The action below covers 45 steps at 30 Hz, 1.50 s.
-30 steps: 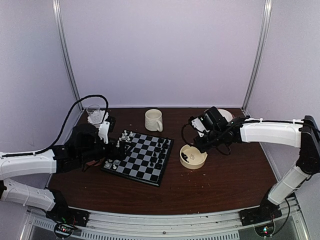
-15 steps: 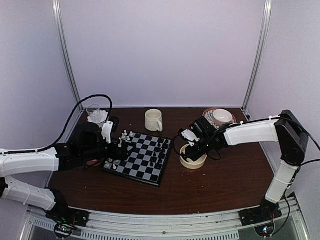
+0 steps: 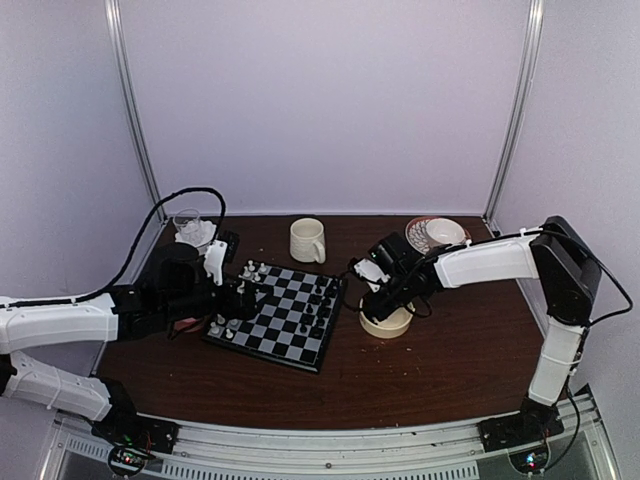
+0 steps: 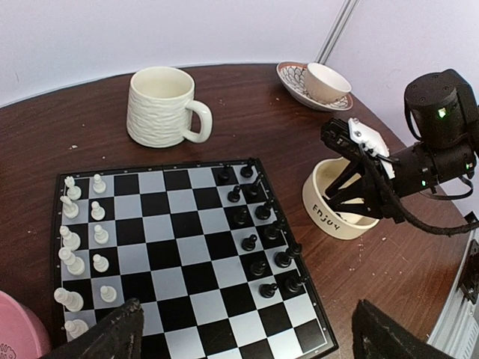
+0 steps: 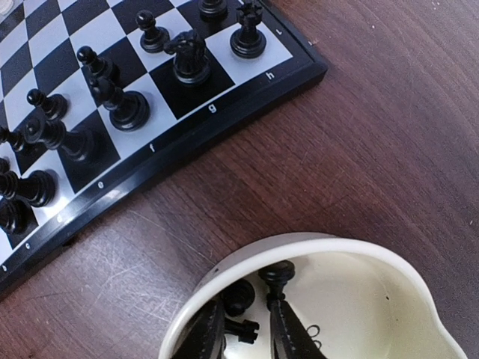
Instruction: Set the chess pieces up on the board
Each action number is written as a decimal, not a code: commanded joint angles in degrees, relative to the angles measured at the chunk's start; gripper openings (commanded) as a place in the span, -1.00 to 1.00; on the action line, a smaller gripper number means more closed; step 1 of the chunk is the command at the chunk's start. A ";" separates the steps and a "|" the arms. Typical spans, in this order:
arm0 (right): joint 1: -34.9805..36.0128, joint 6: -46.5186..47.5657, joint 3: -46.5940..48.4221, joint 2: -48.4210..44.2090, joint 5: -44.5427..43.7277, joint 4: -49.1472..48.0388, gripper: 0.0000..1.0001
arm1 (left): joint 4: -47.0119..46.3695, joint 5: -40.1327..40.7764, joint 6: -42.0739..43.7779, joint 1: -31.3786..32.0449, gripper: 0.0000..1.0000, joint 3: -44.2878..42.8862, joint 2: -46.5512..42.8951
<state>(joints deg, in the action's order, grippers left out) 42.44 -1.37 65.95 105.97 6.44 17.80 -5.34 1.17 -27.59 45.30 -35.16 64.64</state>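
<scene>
Bowl [image 4: 329,215] reads "Enjoy"; board [image 5: 179,134] edge lettered h, g, f.

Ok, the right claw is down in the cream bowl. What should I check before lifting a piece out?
1. Right claw inside the cream bowl: ok.
2. A black piece lies between its fingers: ok.
3. Firm hold on that piece: cannot tell.
4. Nothing lying between the cream bowl and the board: ok.
5. Free squares on black's side, at the end nearest the left claw: ok.
6. Left claw open, holding nothing: ok.
</scene>
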 commanded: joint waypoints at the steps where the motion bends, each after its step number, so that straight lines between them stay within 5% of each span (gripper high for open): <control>1: 0.53 0.58 2.38 1.73 -0.50 0.15 -0.59 | -0.90 -0.77 0.27 -0.39 0.94 -1.91 0.66; 9: 1.22 0.58 2.31 1.64 -0.72 -0.91 -0.86 | -0.73 -0.82 0.43 -0.39 0.94 -2.04 0.93; 26: 4.31 -0.89 -5.55 -14.64 -1.30 -4.91 -0.88 | -0.37 -0.03 0.94 -0.39 0.93 -2.08 0.66; 39: 14.33 0.58 -1.73 -10.04 7.18 -8.87 -0.87 | 0.79 2.69 -0.30 -0.39 0.94 -2.72 1.24; 45: 16.78 2.55 4.09 -4.96 7.28 -5.99 -0.87 | 2.97 10.49 -2.47 -0.40 0.95 -1.92 -0.93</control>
<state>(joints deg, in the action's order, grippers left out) 58.28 -0.56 65.82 98.59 12.95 10.96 -2.87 5.80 -28.42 45.30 -36.23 65.45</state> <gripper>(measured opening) 0.067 0.974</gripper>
